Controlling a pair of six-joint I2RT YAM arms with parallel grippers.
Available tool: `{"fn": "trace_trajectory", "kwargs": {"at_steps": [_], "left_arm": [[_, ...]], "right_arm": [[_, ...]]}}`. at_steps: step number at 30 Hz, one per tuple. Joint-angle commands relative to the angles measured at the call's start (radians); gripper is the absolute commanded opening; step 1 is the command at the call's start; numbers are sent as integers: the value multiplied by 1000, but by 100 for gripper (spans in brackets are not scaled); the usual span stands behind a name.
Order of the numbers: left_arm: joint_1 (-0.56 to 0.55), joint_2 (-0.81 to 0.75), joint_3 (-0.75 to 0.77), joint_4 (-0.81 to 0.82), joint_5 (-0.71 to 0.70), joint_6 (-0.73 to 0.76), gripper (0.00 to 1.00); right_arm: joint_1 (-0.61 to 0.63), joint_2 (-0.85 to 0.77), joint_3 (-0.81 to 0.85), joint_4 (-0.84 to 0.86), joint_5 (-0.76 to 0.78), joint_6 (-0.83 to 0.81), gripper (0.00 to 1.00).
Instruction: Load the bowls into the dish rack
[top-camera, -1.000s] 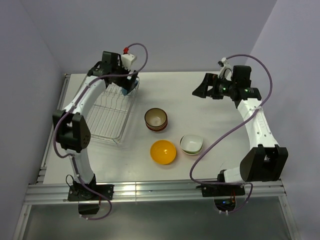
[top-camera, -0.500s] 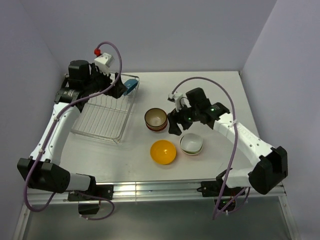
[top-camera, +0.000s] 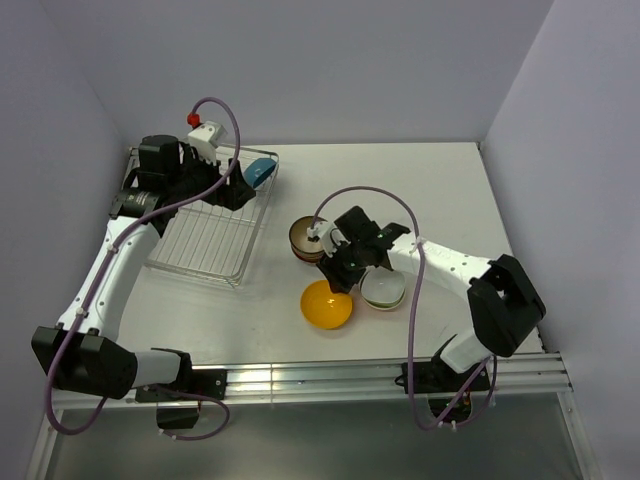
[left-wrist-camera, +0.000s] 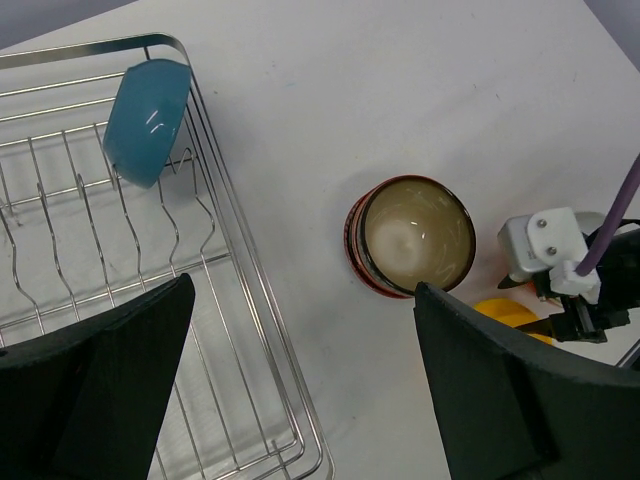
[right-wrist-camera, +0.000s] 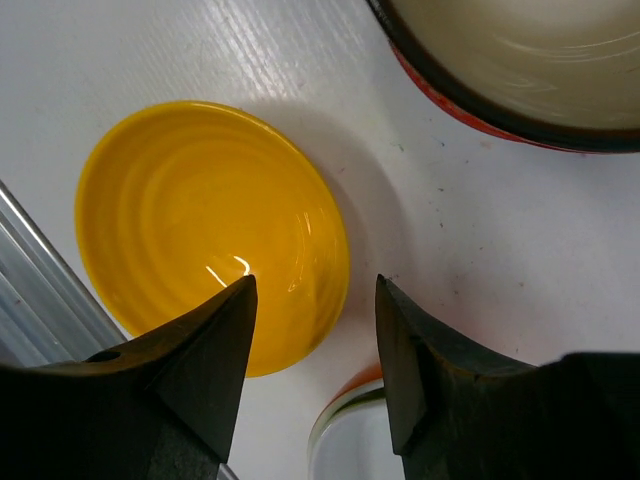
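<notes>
Beyond the left tool (left-wrist-camera: 305, 300), in the far corner of the dish rack (left-wrist-camera: 245, 330): counted just one blue bowl (left-wrist-camera: 147, 118) loaded, tipped on its edge against the wire tines. Found no other bowl inside. Judged the job barely begun, with at least three bowls left out on the desk (left-wrist-camera: 400, 80).

Saw the left tool spread wide and gripping nothing, hung above the rack's side rail. Placed the brown-and-red bowl (left-wrist-camera: 410, 237) ahead of it and to its right, well apart from the rack. Could not tell whether that bowl sat alone or on top of another.

Directly beneath the right tool (right-wrist-camera: 315, 290), half open and empty, noted the yellow bowl (right-wrist-camera: 210, 230), rim edge framed by the gap between the two fingers, no contact visible. Took that for the next pick lined up but not yet gripped. Spotted the white bowl (top-camera: 383, 290) just beside that tool, close to the yellow one.

Read the blue bowl as smooth and glossy, with bright highlights on its wall. Read the yellow as shallow, shiny, ringed inside with concentric ridges. Made out a cream, faintly streaked interior, a dark lip and red-striped outer wall on the brown one, and green and orange bands at the white one's lip. Noted thin bright wire, wavy tines and rounded corners on the rack. Noted a matte white, finely grooved, slightly scuffed desk.
</notes>
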Motion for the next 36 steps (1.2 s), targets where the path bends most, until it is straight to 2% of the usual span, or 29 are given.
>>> {"fn": "trace_trajectory", "kwargs": {"at_steps": [1, 11, 17, 20, 21, 26, 30, 36], "left_arm": [[6, -13, 15, 19, 32, -17, 97], [7, -6, 21, 8, 23, -11, 96], [9, -37, -10, 3, 23, -19, 95], [12, -61, -26, 0, 28, -20, 95], [13, -69, -28, -1, 28, -23, 95], [23, -106, -33, -20, 92, -40, 96], [23, -143, -54, 6, 204, -106, 96], [23, -189, -126, 75, 302, -229, 94]], "right_arm": [[19, 12, -19, 74, 13, -41, 56], [24, 87, -52, 96, -5, -73, 47], [25, 53, -53, 81, -24, -61, 24], [24, -2, -30, 33, -45, -43, 9], [24, -34, -23, 24, -51, -35, 0], [22, -158, 65, -16, -85, 14, 0], [1, -210, 161, 18, -82, 68, 0], [-79, -240, 287, 198, 71, 261, 0]]}}
